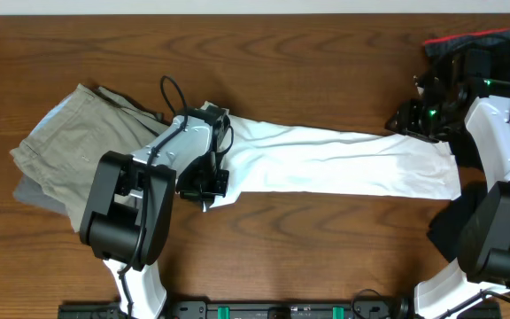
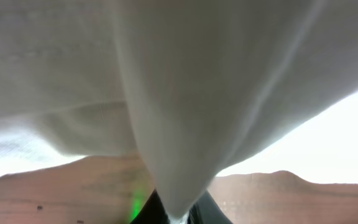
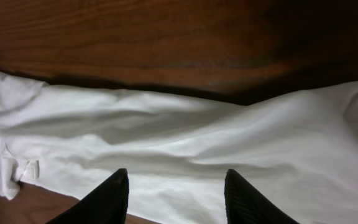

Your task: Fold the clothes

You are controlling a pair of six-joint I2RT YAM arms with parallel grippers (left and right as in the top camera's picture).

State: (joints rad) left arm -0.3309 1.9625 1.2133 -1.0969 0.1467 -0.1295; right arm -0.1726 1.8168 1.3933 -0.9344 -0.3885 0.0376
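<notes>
white t-shirt [image 1: 326, 159] lies in a long narrow band across the wooden worktop [image 1: 308, 53]; soft, creased cotton. left end effector [image 1: 204, 182] pressed together, pinching its left end. right end effector [image 3: 176, 186] spread over the other end, holding nothing. likely mid-fold; next, left lays its end down and lets go.

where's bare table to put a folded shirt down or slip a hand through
Bare table runs along the far edge beyond the white T-shirt, and along the near edge in front of it. Crowded: left end, khaki garment and left claw; right end, right claw, black garment.
</notes>
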